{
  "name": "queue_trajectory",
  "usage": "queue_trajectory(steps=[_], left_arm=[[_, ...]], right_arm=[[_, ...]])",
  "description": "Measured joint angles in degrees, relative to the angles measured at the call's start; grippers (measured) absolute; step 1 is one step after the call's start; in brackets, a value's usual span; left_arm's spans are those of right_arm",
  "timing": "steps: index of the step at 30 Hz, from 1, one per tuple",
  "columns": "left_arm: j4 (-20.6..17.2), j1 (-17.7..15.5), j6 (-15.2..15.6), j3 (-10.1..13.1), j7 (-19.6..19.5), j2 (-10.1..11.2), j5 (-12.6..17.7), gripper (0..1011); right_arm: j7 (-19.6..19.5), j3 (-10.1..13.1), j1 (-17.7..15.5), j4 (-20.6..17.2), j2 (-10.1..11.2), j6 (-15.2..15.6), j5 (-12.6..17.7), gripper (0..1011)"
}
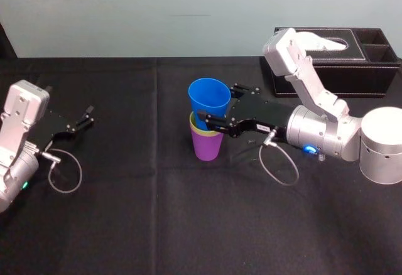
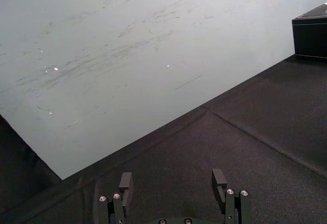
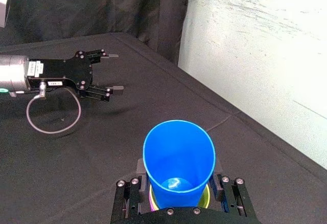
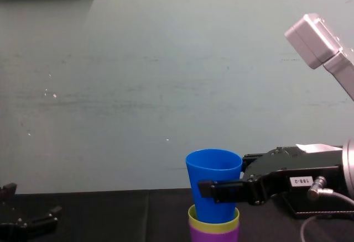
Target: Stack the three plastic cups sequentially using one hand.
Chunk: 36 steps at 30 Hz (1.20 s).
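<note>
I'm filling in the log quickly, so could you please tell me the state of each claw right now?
Left claw: open, holding nothing.
Right claw: closed on the blue cup, which sits partly inside the yellow-green cup.

A black tissue box (image 1: pixel 364 77) sits on the black-clothed table (image 1: pixel 157 225), behind the right end effector (image 1: pixel 215 104) and off to its right, well apart from it. A white tissue (image 1: pixel 330 43) pokes from its top slot. A pale wall (image 1: pixel 125 11) rises beyond the table's far edge.
</note>
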Motion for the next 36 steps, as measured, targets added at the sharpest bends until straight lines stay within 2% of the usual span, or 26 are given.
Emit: queue_trajectory(steps=[8,19,36], left_arm=[[0.00,0.00,0.00,0.00,0.00,0.00,0.00,1011],[0.00,0.00,0.00,0.00,0.00,0.00,0.00,1011],[0.00,0.00,0.00,0.00,0.00,0.00,0.00,1011]], right_arm=[[-0.01,0.01,0.00,-0.14,0.03,0.00,0.00,726],[-0.02,0.05,-0.03,-0.26,0.06,0.01,0.02,998],[-0.09,0.05,-0.03,-0.32,0.09,0.10,0.04,1003]])
